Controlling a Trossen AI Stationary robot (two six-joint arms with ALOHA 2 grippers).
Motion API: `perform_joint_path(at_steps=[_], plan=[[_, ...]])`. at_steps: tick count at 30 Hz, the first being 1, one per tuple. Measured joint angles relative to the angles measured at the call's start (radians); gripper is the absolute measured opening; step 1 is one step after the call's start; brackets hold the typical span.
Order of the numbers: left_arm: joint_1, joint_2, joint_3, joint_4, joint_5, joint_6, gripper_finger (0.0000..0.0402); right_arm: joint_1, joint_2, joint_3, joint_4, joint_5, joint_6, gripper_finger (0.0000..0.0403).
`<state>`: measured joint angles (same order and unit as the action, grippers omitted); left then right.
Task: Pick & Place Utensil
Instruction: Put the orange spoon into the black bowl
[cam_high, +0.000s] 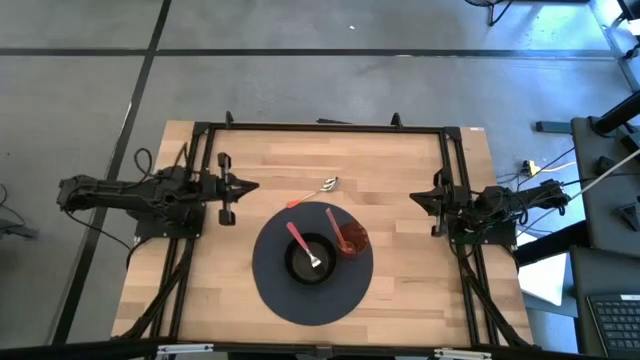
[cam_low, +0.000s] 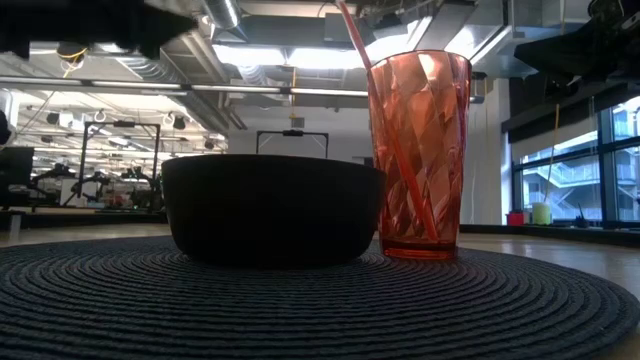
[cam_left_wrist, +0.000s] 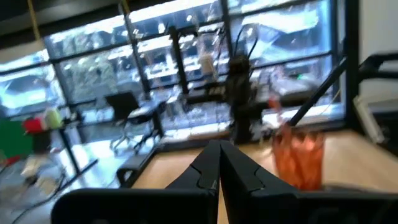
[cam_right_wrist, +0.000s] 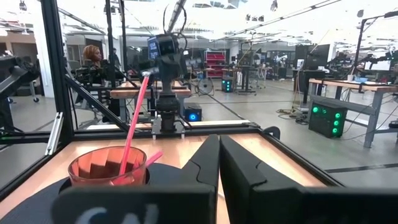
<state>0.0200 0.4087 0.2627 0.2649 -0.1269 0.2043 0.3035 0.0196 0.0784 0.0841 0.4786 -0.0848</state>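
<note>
A dark round placemat (cam_high: 275, 290) lies mid-table with a black bowl (cam_high: 296, 268) and a red tumbler (cam_high: 353, 241) on it. A pink-handled utensil (cam_high: 299, 240) lies with its pale head in the bowl and its handle over the rim. A red-handled utensil (cam_high: 334, 223) stands slanted in the tumbler (cam_right_wrist: 107, 168). A spoon (cam_high: 318, 191) with a metal bowl and orange handle lies flat on the wood, just beyond the mat's far edge. My left gripper (cam_high: 252, 186) is shut and holds nothing, left of the spoon. My right gripper (cam_high: 414, 198) is shut and holds nothing, right of the tumbler.
A black frame (cam_high: 320, 127) runs round the table's far edge and both sides. Bare wood lies between each gripper and the mat. A person (cam_right_wrist: 93, 57) sits in the room far beyond the table.
</note>
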Motion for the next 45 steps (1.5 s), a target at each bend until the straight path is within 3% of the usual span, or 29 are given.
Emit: perform_joint_path(at_steps=[8, 15, 21, 31, 45], plan=[[0.089, -0.030, -0.149, 0.147, 0.086, -0.003, 0.0003, 0.000, 0.000, 0.000, 0.000, 0.000, -0.006, 0.0014], [0.160, -0.076, -0.158, 0.069, 0.161, -0.032, 0.0003, 0.000, 0.000, 0.000, 0.000, 0.000, -0.022, 0.0014], [0.206, -0.078, -0.158, -0.008, 0.164, -0.045, 0.0003, 0.000, 0.000, 0.000, 0.000, 0.000, -0.009, 0.0014], [0.283, -0.082, -0.254, 0.054, 0.218, -0.038, 0.0003, 0.000, 0.000, 0.000, -0.002, 0.000, -0.006, 0.0014], [0.324, -0.083, -0.254, 0.077, 0.277, -0.026, 0.0003, 0.000, 0.000, 0.000, -0.003, 0.000, -0.033, 0.0014]])
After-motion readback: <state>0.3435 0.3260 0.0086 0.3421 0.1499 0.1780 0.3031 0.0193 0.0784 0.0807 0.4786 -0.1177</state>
